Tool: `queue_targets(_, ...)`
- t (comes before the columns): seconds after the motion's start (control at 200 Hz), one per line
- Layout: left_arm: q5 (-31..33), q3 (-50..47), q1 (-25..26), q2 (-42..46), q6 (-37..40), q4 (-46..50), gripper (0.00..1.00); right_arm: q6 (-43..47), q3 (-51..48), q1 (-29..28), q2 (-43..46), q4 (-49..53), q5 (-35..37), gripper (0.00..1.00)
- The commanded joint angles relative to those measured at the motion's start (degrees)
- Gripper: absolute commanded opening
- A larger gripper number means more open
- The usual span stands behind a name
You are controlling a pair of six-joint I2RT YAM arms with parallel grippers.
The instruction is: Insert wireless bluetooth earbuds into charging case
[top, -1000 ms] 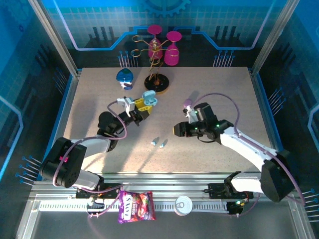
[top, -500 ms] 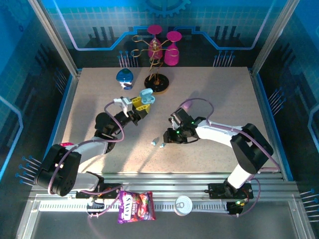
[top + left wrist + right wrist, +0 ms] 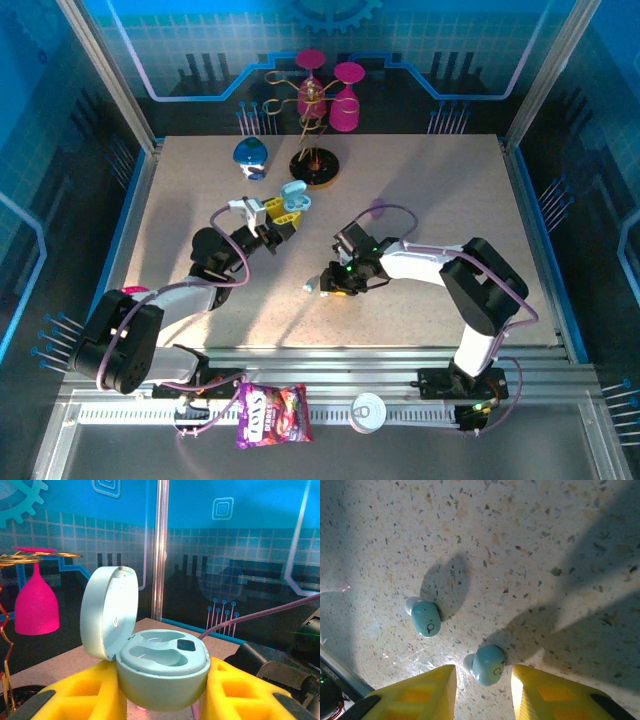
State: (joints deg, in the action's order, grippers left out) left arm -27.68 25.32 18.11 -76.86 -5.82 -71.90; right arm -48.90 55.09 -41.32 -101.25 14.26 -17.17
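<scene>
From where I stood, the risk sat with the right gripper (image 3: pixel 482 676). Its yellow fingers (image 3: pixel 422 692) were spread, one on each side of a pale blue earbud (image 3: pixel 487 664) at the bottom centre of the wrist view, and not yet pinching it. The bud looked round and slick. If the jaws closed unevenly, it could squirt out sideways. Its little stub pointed at the left-hand finger, so it might also be caught crooked and then refuse to seat in a well. The second earbud (image 3: pixel 426 618) lay just beside it, up and to the left. That was near enough for a sweeping finger to knock it across the table (image 3: pixel 530 540).

The left gripper (image 3: pixel 162 697) was pinching the charging case (image 3: pixel 162 667) between its fingers, left of centre in the overhead view, with the lid (image 3: pixel 107 612) hinged up. The grip sat low on the rounded base, so a downward push from the other arm might tip or twist the case.

Counted:
- Two pale blue earbuds, both on the table.
- Two wells in the open case, both empty.
- One blue-domed ornament at the upper left of the table.
- Two pink glasses (image 3: pixel 348 100) at the top centre.

A purple blob by the right arm's cable could have been another case, but I couldn't be sure.
</scene>
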Motion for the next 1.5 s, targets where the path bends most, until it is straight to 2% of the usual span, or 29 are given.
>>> queue_targets(0.0, -0.7, -0.4, -0.6, 1.1, 1.1, -1.7, 0.29, -0.6, 1.6, -0.6, -1.5, -0.5, -1.4, 0.34)
queue_targets(0.565, -0.7, -0.8, -0.6, 1.4, 1.3, -1.2, 0.29, -1.8, 0.5, -0.1, -3.8, -5.8, -5.2, 0.32)
queue_targets(0.996, -0.6, -0.9, -0.7, 2.0, 1.4, -0.9, 0.29, -2.5, 0.0, 0.6, -5.4, -6.0, -5.7, 0.18)
queue_targets(1.116, -0.5, -0.9, -0.6, 2.0, 1.6, -0.5, 0.29, -2.1, -0.4, 0.6, -3.8, -5.6, -4.6, 0.17)
queue_targets(1.286, -1.0, -0.6, -0.4, 1.5, 2.4, 0.8, 0.29, -0.9, -0.9, 0.7, 2.3, -1.3, 1.6, 0.17)
queue_targets(1.496, -0.7, 0.2, 0.4, -2.1, 3.3, -0.8, 0.29, -0.8, 2.0, 0.8, 11.3, 13.1, 21.3, 0.16)
